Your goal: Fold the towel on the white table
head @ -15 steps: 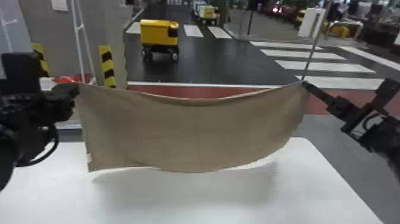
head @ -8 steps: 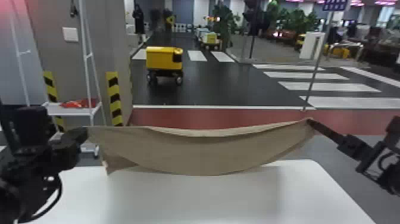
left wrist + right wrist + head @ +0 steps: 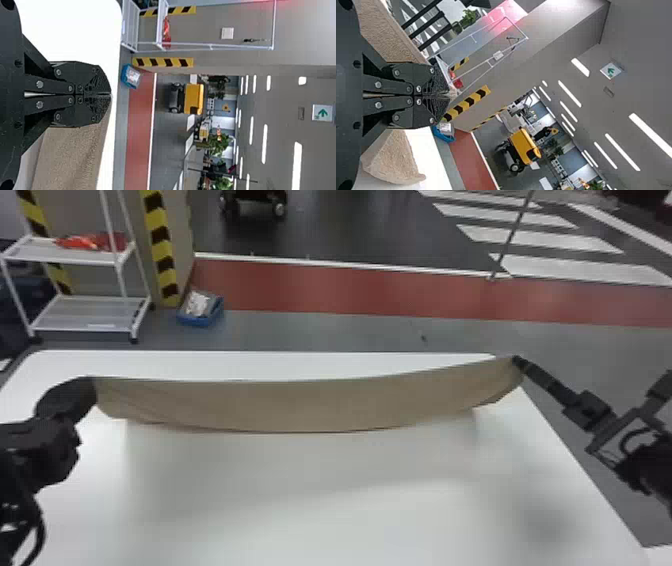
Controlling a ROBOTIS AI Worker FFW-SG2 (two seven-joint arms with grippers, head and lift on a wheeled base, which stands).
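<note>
Head view, towel [image 3: 300, 405] kinda sagging over the table [image 3: 320, 510], left gripper [image 3: 93, 380] clamped on its 9 o'clock end, right gripper [image 3: 516, 360] pinching the 3 o'clock end

Towel [image 3: 310, 405]: matt cloth, rough weave (rather nubbly up close). White table [image 3: 350, 500]: smooth, soft sheen.

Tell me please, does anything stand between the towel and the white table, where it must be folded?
Nothing visible does. The towel hangs between the left gripper and the right gripper, with the white table below it. The blue box and white rack stand beyond the table's far edge.
</note>
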